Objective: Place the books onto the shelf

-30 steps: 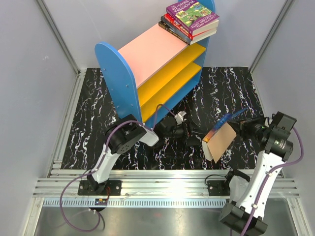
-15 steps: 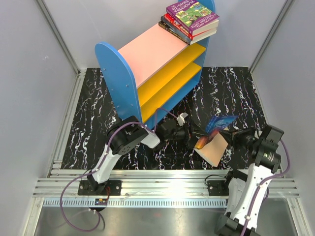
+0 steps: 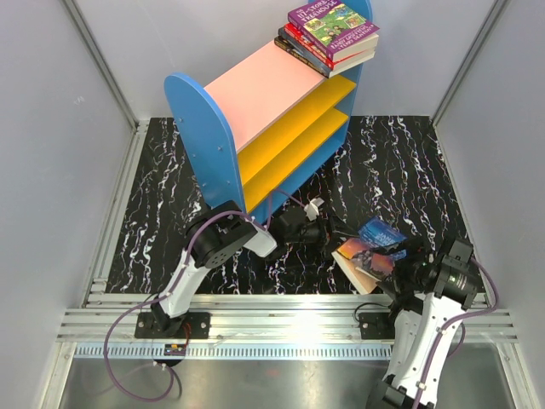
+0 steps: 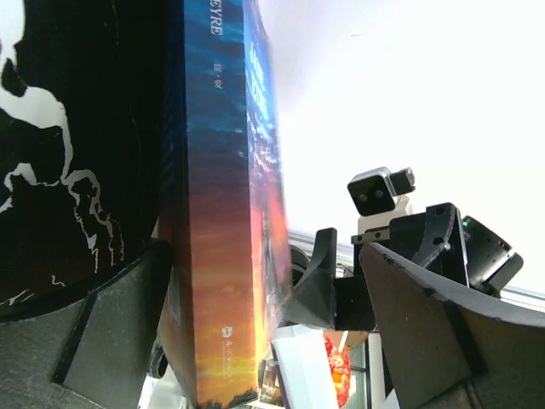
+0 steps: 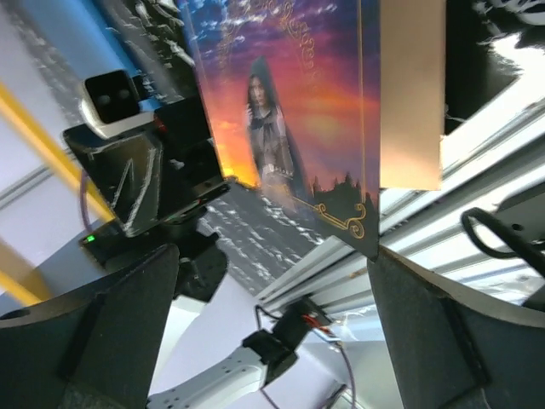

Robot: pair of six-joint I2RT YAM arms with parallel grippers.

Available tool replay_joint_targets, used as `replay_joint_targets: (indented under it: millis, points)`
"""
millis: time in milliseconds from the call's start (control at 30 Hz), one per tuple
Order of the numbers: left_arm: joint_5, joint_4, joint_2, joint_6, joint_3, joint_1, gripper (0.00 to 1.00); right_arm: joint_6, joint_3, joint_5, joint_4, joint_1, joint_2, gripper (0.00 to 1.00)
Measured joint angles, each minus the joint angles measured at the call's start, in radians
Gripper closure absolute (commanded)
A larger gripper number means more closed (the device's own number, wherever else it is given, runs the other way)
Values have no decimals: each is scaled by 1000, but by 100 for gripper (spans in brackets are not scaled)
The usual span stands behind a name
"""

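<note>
Loose book [image 3: 368, 252] lies cover-up on the table [image 3: 170, 196] between the arms. It is at 4 o'clock from the left gripper [image 3: 327, 232] and 9 o'clock from the right gripper [image 3: 405, 262], long axis running 1 to 7. Both grippers are spread wide and hold nothing; both look about equally near. Shelf [image 3: 255, 94] stands at 11 o'clock from the book, with a stack [image 3: 332, 34] already on its top board.

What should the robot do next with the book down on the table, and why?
Probably slide the left gripper forward and close it on the book. The book rests on the table between the arms. The right gripper is open beside it, so nothing holds it, while the other books already sit on the shelf.
</note>
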Motion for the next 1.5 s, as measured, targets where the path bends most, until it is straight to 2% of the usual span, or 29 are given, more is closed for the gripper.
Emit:
replay_joint_targets:
  millis: [200, 267, 333, 367, 533, 600, 633, 833, 967, 1067, 1167, 1267, 1500]
  points:
    - [2, 0, 0, 2, -3, 0, 7, -77, 54, 89, -16, 0, 82, 0]
    - [8, -1, 0, 4, -2, 0, 10, -91, 57, 109, -17, 0, 84, 0]
    - [20, -23, 0, 24, 5, 0, 17, -98, 59, 127, -18, 0, 82, 0]
    - [27, -46, 0, 40, 13, 0, 26, -99, 61, 135, -18, 0, 81, 0]
    - [57, -244, 0, 188, 75, -3, 60, -112, 83, 145, -19, 0, 74, 0]
    - [57, -361, -1, 268, 109, -6, 93, -113, 94, 146, -19, 0, 76, 0]
    - [59, -410, -1, 327, 133, -9, 100, -113, 99, 148, -19, 0, 77, 0]
    - [2, -758, -57, 588, 285, -46, 100, -121, 146, 164, -41, 0, 109, 0]
    - [-57, -938, -140, 709, 296, -65, 100, -142, 353, 188, -68, 0, 205, 0]
    - [-126, -1107, -220, 810, 333, -81, 100, -156, 546, 192, -49, 0, 354, 0]
    - [-238, -1284, -285, 933, 424, -108, 100, -157, 660, 177, -31, 0, 480, 0]
    - [-399, -1415, -362, 1053, 504, -146, 100, -147, 705, 148, -28, 0, 579, 0]
    - [-700, -1531, -553, 1247, 520, -216, 100, -65, 692, -40, -23, 0, 684, 0]
